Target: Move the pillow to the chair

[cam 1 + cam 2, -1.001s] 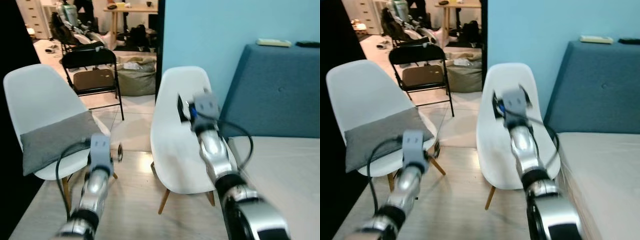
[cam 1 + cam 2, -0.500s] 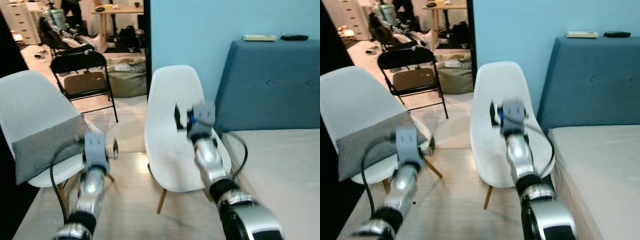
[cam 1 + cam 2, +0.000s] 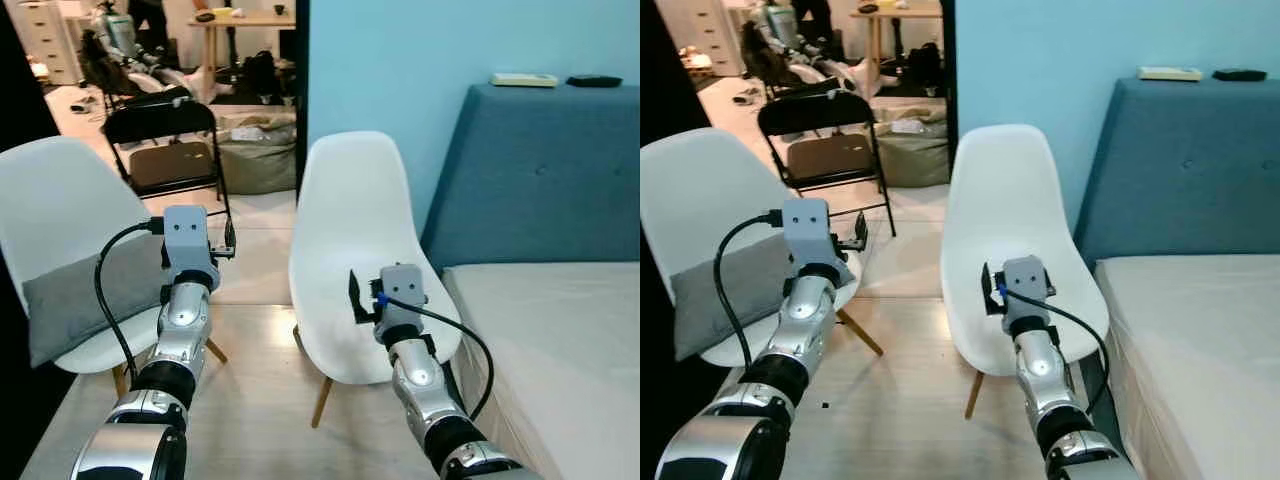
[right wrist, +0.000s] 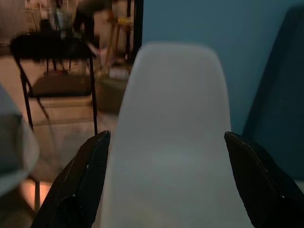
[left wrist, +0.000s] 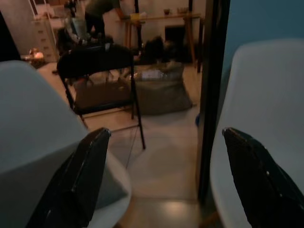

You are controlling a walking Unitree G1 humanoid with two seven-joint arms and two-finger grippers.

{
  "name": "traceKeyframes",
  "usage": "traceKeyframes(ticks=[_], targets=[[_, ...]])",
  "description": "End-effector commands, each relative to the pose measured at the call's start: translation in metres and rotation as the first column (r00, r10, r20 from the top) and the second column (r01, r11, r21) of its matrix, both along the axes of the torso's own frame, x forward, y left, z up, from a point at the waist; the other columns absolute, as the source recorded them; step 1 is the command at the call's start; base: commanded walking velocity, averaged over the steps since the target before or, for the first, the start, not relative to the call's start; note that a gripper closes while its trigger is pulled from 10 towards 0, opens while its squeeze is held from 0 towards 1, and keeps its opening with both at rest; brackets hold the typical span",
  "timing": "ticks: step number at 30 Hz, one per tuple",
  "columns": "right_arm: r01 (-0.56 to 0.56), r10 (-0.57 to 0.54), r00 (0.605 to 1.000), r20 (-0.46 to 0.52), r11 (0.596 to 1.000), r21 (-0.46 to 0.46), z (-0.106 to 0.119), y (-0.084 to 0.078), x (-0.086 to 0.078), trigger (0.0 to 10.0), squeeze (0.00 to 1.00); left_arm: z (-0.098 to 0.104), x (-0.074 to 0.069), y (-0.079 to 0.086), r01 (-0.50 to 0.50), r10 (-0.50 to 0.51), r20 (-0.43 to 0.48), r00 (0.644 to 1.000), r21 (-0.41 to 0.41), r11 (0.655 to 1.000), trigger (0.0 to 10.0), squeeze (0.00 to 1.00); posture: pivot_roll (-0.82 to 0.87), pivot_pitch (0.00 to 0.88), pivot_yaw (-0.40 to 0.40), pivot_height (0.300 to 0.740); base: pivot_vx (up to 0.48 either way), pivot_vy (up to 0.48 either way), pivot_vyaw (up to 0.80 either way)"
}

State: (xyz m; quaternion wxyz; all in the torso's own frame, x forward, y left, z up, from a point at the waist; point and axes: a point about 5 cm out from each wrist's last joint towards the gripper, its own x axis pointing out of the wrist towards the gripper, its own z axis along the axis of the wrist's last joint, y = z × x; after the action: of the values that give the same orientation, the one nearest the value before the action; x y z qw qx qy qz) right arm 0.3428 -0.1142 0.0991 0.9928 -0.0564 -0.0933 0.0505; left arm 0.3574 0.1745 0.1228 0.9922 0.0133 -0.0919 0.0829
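Left eye view: you have the grey pillow (image 3: 85,300) lying on the seat of the white chair (image 3: 60,200) to the left of the empty white chair (image 3: 360,240). Your left gripper (image 3: 222,247) is raised just beside the pillow's near corner, holding nothing; your right gripper (image 3: 357,297) hangs in front of the empty chair's seat, also holding nothing.

Right eye view: the black folding chair (image 3: 830,140) stands behind the empty chair, to its left, and the blue bed headboard (image 3: 1190,170) is close on its other side. If you swing wide, I judge an arm could clip either one.

Left wrist view: the fingers (image 5: 80,180) are spread wide, with the floor gap between the two white chairs ahead. They point past the pillow, so closing now would likely catch air or the seat rim.

Right wrist view: the fingers (image 4: 88,178) are spread wide on either side of the empty chair's backrest. Push forward and you may shove this light chair away.

Risk: a one-corner pinch could let the soft pillow sag and slip to the floor.
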Motion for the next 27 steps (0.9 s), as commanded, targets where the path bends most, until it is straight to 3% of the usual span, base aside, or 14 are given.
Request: traceKeyframes(ticks=[1,5,8,13,18,20,23,27], targets=[[-0.003,0.001,0.995,0.103,1.0,0.02,0.039,0.006,0.02,10.0,0.0,-0.04,-0.021,-0.002,-0.015,0.011,-0.127,0.992,-0.027,1.0,10.0,0.0,0.04,0.011,0.03,0.74,0.0,0.0,0.0],[-0.015,0.015,0.99,0.142,1.0,-0.002,0.057,0.005,0.029,10.0,0.0,-0.054,-0.032,-0.007,-0.024,0.017,-0.158,0.987,-0.041,0.999,10.0,0.0,0.04,0.008,0.015,0.74,0.0,0.0,0.0],[-0.015,0.019,0.992,0.122,0.999,-0.031,0.054,0.0,0.03,10.0,0.0,-0.05,-0.029,-0.012,-0.004,0.0,-0.143,0.99,-0.029,1.0,10.0,0.0,0.05,0.009,0.005,0.74,0.0,0.0,0.0],[-0.028,0.028,0.999,-0.017,0.999,-0.036,-0.006,-0.005,-0.004,10.0,0.0,-0.011,-0.001,0.002,-0.04,0.038,-0.066,0.997,-0.027,0.999,10.0,0.0,0.09,0.007,-0.033,0.74,0.0,0.0,0.0],[-0.039,0.037,0.998,-0.057,0.999,-0.023,-0.021,0.0,-0.015,10.0,0.0,-0.011,-0.002,0.013,-0.076,0.073,-0.072,0.995,-0.031,0.997,10.0,0.0,0.08,0.0,-0.025,0.74,0.0,0.0,0.0],[-0.007,0.008,1.0,-0.023,1.0,0.014,-0.005,0.001,-0.003,10.0,0.0,-0.029,-0.013,0.011,-0.079,0.073,-0.119,0.99,-0.05,0.996,10.0,0.0,0.06,0.0,-0.007,0.74,0.0,0.0,0.0],[-0.004,0.003,1.0,0.009,1.0,0.027,0.008,0.003,0.003,10.0,0.0,-0.039,-0.019,0.007,-0.073,0.064,-0.14,0.988,-0.055,0.996,10.0,0.0,0.06,0.0,-0.003,0.74,0.0,0.0,0.0],[-0.026,0.021,0.996,0.083,0.998,0.061,0.043,0.01,0.021,10.0,0.0,-0.045,-0.023,-0.009,-0.014,0.009,-0.146,0.989,-0.036,0.999,10.0,0.0,0.06,0.0,-0.016,0.74,0.0,0.0,0.0]])
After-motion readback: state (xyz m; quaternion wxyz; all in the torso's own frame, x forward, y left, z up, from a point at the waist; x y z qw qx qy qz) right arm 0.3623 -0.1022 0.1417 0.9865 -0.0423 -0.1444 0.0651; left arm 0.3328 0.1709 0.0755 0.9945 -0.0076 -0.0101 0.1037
